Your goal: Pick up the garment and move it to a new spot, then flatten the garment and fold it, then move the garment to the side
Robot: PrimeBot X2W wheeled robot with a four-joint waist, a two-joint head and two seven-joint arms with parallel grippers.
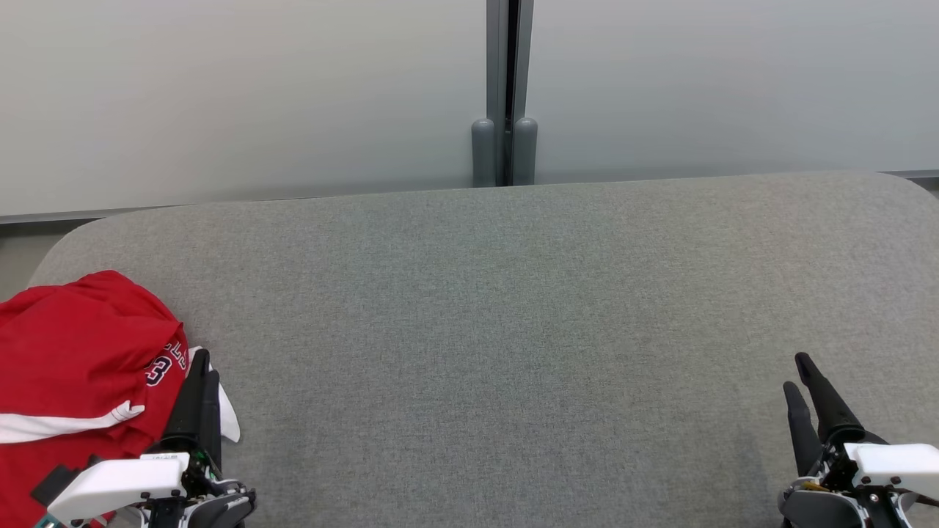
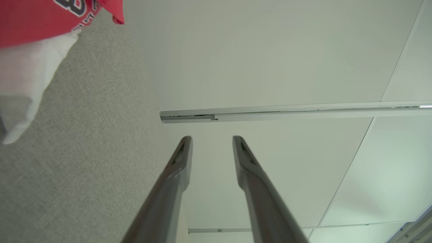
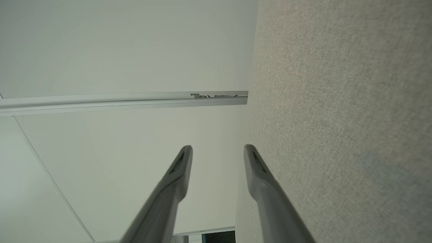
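At lower left, the bunched red garment (image 1: 73, 367) lies just beside the left gripper (image 1: 204, 367), parted and empty like the right gripper (image 1: 796, 372), seemingly poised to grab it.

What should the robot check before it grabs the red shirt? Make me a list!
1. Is the left tool open? Ok: its fingers are apart and nothing is between them.
2. Is the right tool open? Ok: it is apart and holds nothing.
3. Is the garment near a tool? Ok: it lies right beside the left tool.
4. Is the garment flat? Not ok: it is bunched up in a heap.
5. Is there room for a new spot? Ok: the grey table stretches wide ahead.
6. Is the whole garment on the table? Cannot tell: it runs off the left edge of the head view.
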